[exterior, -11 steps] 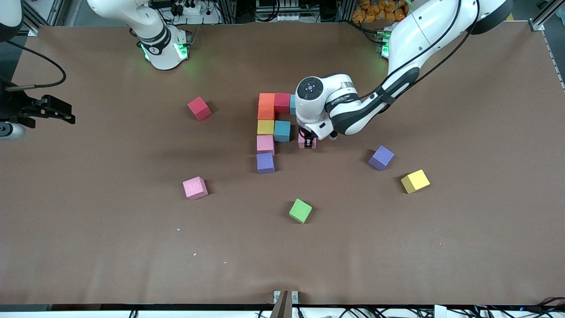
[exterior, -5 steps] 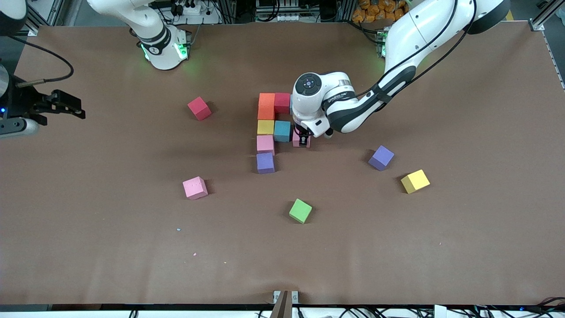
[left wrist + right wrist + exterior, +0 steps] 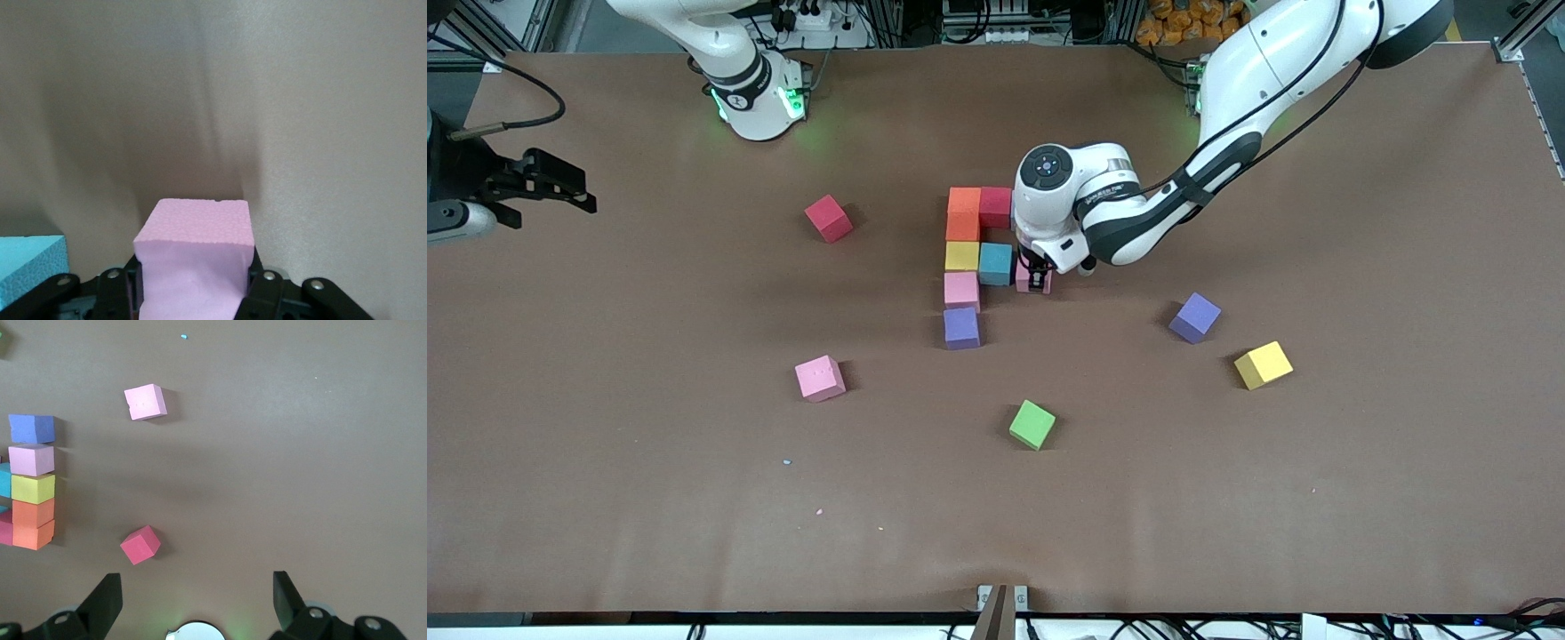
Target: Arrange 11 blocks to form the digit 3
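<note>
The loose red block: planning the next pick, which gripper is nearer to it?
Right. The right gripper hovers open toward its own end of the table from the loose red block; the left gripper holds a pink block beside the blue block.

Table (image 3: 1316, 533): covered edge to edge in matte brown sheet, faintly creased, a few pale specks (image 3: 787, 463) on it. Along the table's edge by the arm bases: aluminium frame rails (image 3: 1522, 27), power strip (image 3: 805, 18), cable bundles. Orange items (image 3: 1192, 22) stacked near that edge. Green glow on the sheet there.
</note>
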